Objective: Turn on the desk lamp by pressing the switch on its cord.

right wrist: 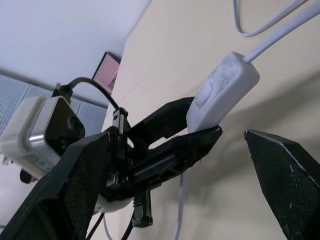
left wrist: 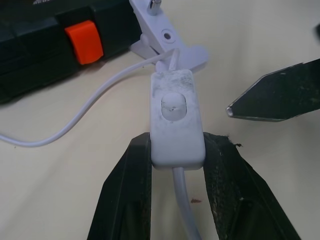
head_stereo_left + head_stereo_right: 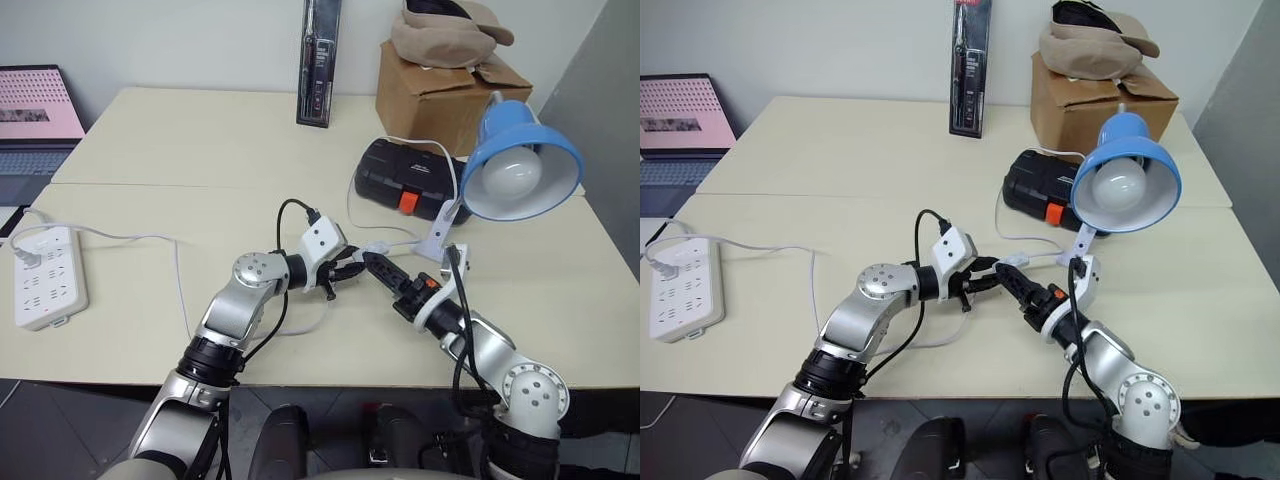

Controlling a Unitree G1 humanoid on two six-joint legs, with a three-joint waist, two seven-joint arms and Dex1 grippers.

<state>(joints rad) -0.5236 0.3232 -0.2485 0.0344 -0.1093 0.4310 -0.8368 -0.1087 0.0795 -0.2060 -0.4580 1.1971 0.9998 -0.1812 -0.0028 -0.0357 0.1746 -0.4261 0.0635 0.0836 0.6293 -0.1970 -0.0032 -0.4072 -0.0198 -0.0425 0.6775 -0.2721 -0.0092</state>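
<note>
Left wrist view has the left gripper (image 2: 176, 165) clenched on the sides of the switch (image 2: 175, 120), lifted off the table (image 3: 200, 150) with its rocker button facing up and bare, seemingly so the other arm can press it; the cord (image 2: 80, 117) trails back toward the clip base of the desk lamp (image 3: 520, 160), whose bulb looks unlit; the right gripper (image 1: 165, 165) stands spread wide and empty, one fingertip (image 2: 235, 111) just beside the button, likely poised to push.
</note>
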